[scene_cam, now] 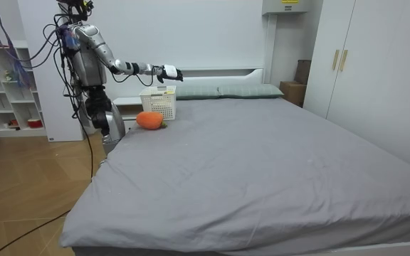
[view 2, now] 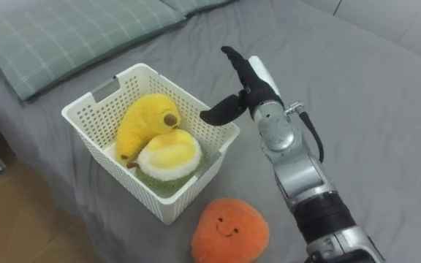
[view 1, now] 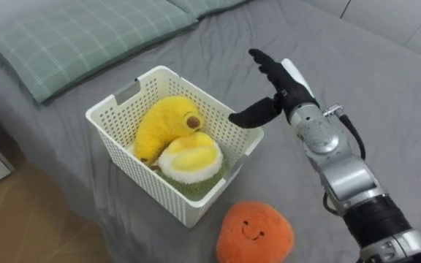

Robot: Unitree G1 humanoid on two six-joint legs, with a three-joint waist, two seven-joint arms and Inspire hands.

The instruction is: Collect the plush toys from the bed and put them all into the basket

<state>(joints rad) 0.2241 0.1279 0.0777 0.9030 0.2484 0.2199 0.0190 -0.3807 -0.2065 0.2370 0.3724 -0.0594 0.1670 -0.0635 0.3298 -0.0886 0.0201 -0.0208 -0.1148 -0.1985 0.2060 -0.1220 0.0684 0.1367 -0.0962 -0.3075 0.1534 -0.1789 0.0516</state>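
The fingers of the right hand are spread straight and apart, with the thumb swung out to the side, and they hold nothing. The hand hovers just above the far rim of the white basket, palm turned toward its opening. This looks like the pose of a hand that has nothing left to carry, poised over the place where the toys go.

Inside the basket a yellow banana toy lies curved along the middle. A round yellow-and-white toy is pressed against it at the nearer side. Both sit below the rim, so they should stay put if the basket is lifted.

The basket stands near the bed's head-end corner, close to the side edge where the robot stands, so an outstretched arm reaches it easily. The orange toy with a smiling face lies on the grey cover just beside the basket, close to that same side edge, and is not yet collected. It is probably the next thing to pick up. A checked pillow lies beyond the basket at the head edge.
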